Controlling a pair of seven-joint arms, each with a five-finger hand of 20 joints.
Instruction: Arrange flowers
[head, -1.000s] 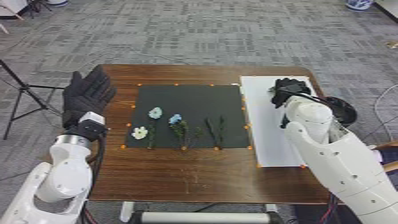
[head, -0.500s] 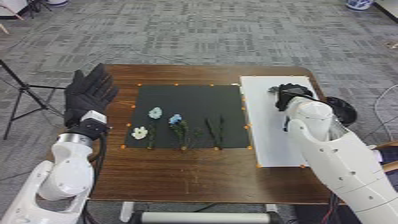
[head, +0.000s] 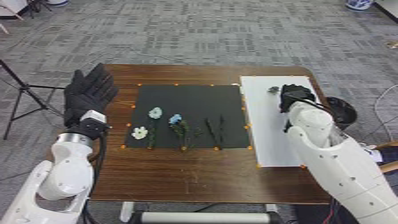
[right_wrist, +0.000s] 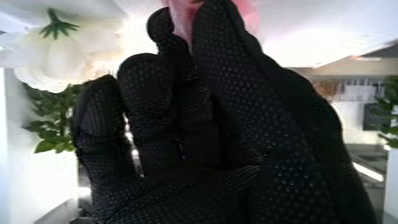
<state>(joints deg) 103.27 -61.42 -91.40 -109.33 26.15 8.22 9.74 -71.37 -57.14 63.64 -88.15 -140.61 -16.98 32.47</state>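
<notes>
1. Point away from robot, blooms far and stems near, as blue flower (head: 175, 119) and pale blue flower (head: 155, 112) on black mat (head: 191, 95); run near to far, like 2 dark stems (head: 220, 132).
2. Lie on brown wooden surface (head: 195, 175), near white sheet (head: 268, 142), above gray carpet (head: 204, 40).
3. Looks open-petaled as white flower (head: 139, 133) on mat; looks full and layered as cream flower (right_wrist: 58, 55), near green leaves (right_wrist: 51, 112).
4. Rests released, fingers straight, as left hand (head: 89, 94).
5. Is over white sheet as right hand (head: 297, 95), grasping pink petals (right_wrist: 247, 14).
</notes>
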